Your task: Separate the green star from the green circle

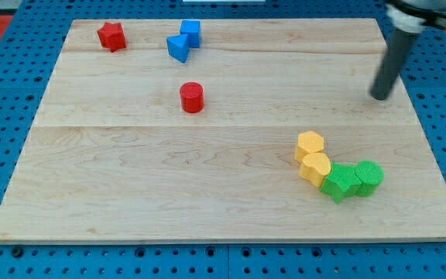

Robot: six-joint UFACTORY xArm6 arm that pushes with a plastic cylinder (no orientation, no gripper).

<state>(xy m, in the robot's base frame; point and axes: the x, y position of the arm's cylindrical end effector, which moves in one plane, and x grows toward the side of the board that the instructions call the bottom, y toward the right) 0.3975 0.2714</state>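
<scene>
Wooden board (pixel 130 170): green star (pixel 338 183) touching green circle (pixel 368 177).

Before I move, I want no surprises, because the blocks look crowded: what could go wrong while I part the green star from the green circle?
1. The green star touches both the green circle and a yellow block, so a push may drag the neighbours along.
2. The cluster lies near the board's bottom right edge; the circle could slide off.
3. My tip sits well above the cluster, towards the view's top, so a straight run may hit the circle first.
</scene>
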